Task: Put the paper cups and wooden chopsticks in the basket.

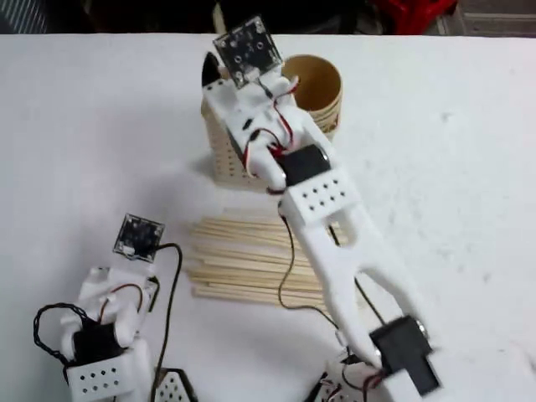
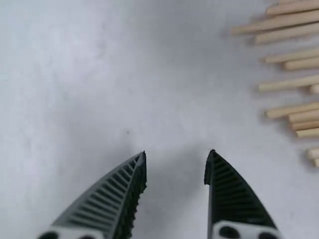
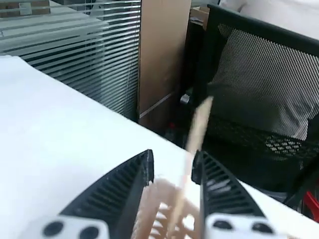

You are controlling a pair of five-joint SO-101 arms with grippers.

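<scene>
A cream woven basket (image 1: 221,155) stands at the table's far middle. A tan paper cup (image 1: 315,82) rises upright at its right end; I cannot tell whether it is inside. My right gripper (image 1: 214,82) hovers over the basket's left end. In the right wrist view this gripper (image 3: 173,153) is open, with one blurred wooden chopstick (image 3: 199,127) standing upright between the jaws above the basket (image 3: 159,211). A pile of wooden chopsticks (image 1: 243,261) lies on the table's middle. My left gripper (image 2: 178,153) is open over bare table, beside the chopstick ends (image 2: 291,84).
The left arm (image 1: 109,331) sits folded at the near left with its cables. The right arm (image 1: 335,226) stretches over the chopstick pile and hides part of it. White table surface (image 1: 452,167) spreads to the right. A black mesh chair (image 3: 259,89) stands beyond the table.
</scene>
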